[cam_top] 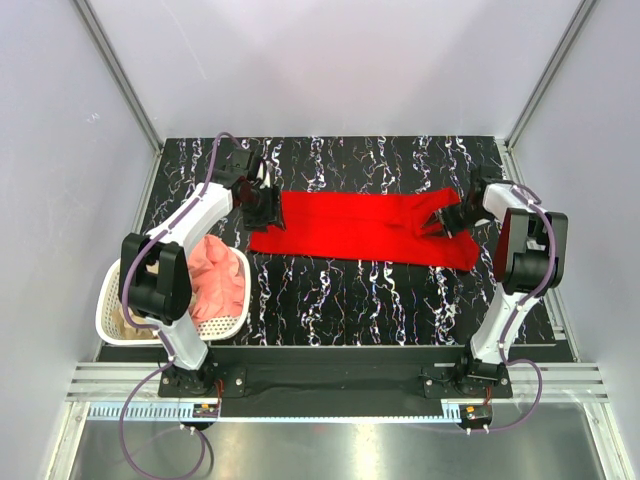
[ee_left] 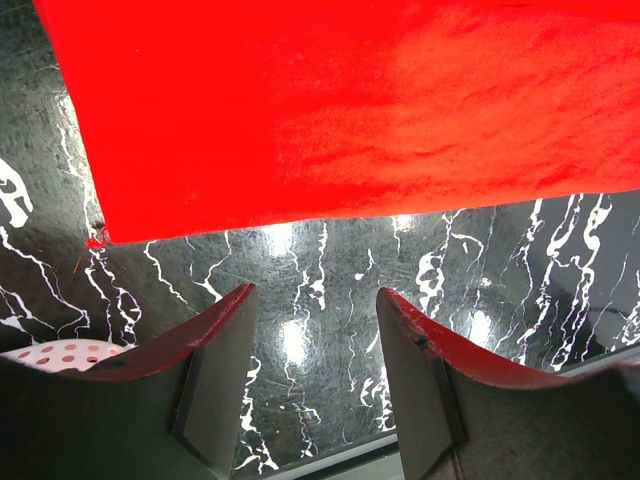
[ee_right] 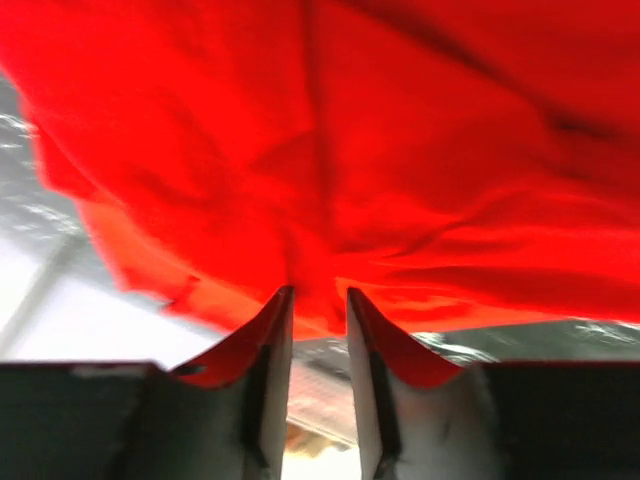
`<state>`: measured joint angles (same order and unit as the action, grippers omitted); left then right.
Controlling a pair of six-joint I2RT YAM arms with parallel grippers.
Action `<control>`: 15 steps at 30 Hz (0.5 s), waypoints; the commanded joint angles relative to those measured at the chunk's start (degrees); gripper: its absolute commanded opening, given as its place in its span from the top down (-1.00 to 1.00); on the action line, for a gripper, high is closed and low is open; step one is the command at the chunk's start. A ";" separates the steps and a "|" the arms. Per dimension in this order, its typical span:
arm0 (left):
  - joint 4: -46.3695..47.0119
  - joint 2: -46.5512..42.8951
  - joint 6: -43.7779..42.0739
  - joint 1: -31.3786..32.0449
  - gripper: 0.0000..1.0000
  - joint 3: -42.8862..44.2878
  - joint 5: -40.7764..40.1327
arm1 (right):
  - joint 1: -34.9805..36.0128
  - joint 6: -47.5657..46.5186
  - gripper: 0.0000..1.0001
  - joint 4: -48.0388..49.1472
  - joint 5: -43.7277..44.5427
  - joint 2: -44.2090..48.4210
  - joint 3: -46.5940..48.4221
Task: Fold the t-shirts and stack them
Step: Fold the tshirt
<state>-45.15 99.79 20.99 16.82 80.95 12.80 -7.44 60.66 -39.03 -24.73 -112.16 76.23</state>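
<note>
The red t-shirt (cam_top: 350,225) is laid flat on the black marbled table (cam_top: 350,300) as a long band, stretched from left to right between the two arms. The left gripper (ee_left: 315,295) is placed just beside the left end of the shirt. Its fingers are kept wide apart and only bare table is seen between them, so nothing is held. The right gripper (ee_right: 318,292) is placed at the right end, where the cloth is wrinkled. Its fingers are set narrow, with a small gap, and the red cloth is met at their tips. It cannot be told if the cloth is pinched. A salmon-pink t-shirt (cam_top: 220,280) is piled in the white basket (cam_top: 110,325) at the near left edge.
</note>
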 commanded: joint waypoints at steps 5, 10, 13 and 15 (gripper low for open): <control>1.81 -1.97 0.10 -0.30 -0.13 1.05 1.44 | 0.41 -24.87 -0.04 -15.29 21.54 4.05 8.84; 2.69 -0.12 0.98 -0.21 -0.12 2.20 3.28 | 0.24 -31.30 -0.20 -12.13 22.53 2.56 13.94; 6.02 -0.03 1.33 0.93 -0.10 2.20 6.53 | -0.12 -32.27 -0.17 -8.79 22.62 -0.25 16.05; 9.79 -0.03 1.50 3.38 -0.10 2.55 8.11 | -0.47 -32.89 -0.15 -7.47 22.27 -2.97 17.37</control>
<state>-42.48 99.85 21.87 17.34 80.97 15.99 -7.55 31.92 -49.45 -4.91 -112.36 90.48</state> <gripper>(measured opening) 0.550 0.579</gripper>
